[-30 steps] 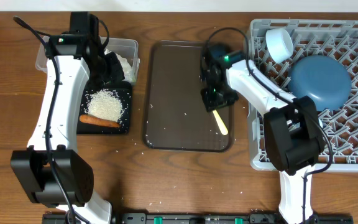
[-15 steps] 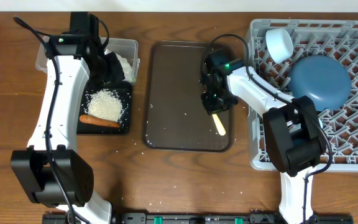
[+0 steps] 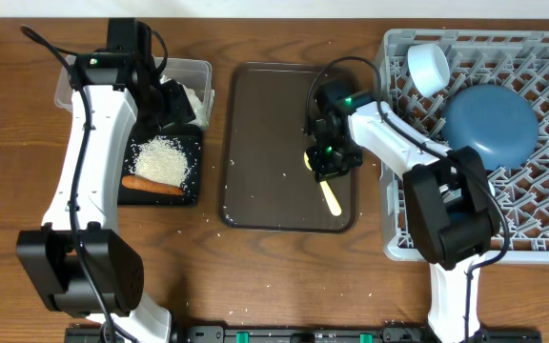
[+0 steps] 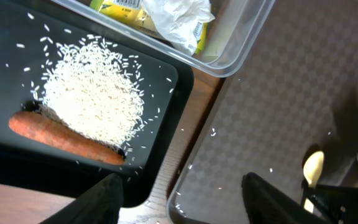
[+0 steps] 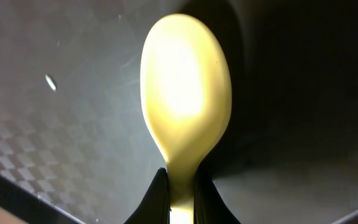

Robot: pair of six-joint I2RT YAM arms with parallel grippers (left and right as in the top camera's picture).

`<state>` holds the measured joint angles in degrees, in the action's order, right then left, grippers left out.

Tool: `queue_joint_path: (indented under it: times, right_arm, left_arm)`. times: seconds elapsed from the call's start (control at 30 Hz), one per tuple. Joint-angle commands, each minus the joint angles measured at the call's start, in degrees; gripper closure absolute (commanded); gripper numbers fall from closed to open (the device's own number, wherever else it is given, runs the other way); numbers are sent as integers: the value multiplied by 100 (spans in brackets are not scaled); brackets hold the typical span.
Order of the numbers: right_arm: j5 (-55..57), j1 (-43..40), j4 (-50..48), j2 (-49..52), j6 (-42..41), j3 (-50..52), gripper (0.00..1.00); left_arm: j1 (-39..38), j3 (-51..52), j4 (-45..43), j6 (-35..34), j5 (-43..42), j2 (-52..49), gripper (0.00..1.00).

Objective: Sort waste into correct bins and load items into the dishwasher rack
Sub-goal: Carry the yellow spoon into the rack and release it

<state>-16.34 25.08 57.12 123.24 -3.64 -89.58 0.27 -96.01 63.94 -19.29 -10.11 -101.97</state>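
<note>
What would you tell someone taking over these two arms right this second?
Left gripper: open and empty, near the corner of the black tray.
Right gripper: shut on the yellow spoon, over the brown serving tray.
Done: rice and carrot stick lie in the black tray. Napkins and wrapper are in the clear tub. Blue plate and pale bowl sit in the rack.
Left: take the spoon to the rack. Stray grains dot the serving tray.

Spoon (image 5: 185, 93) is pale yellow, serving tray (image 4: 278, 93) dark brown with a fine checker texture. White rice (image 4: 95, 93), orange carrot stick (image 4: 61, 138), black tray (image 4: 5, 37), grey rack (image 3: 541, 238), dark blue plate (image 3: 491, 124).
</note>
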Motion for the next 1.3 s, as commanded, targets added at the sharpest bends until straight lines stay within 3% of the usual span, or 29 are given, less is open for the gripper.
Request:
queue_joint_path:
  times: [0.0,0.1,0.5,0.7,1.17,1.2,1.27]
  right_arm:
    - [-103,-146,136,-579,79,-422,99]
    - [-46,-247,299,-901,76,-605,99]
    - [927,-1486,748,-2280,109,-741,99]
    - [1069,-1908,636,-2216,354,-704,99]
    - [1849,-1923,-697,-1517,122,-621,99]
    - [1847,-1923,-734,-1456,98,-621,97]
    - [1827,-1917,-800,-1325,90,-621,80]
  left_arm:
    - [9,28,11,57,74,-72,29]
    - [9,28,11,57,74,-72,20]
    - [9,28,9,57,72,-72,11]
    - [9,28,9,57,72,-72,7]
    - [9,28,9,57,72,-72,6]
    - [9,28,9,57,72,-72,6]
    - [9,28,9,57,72,-72,6]
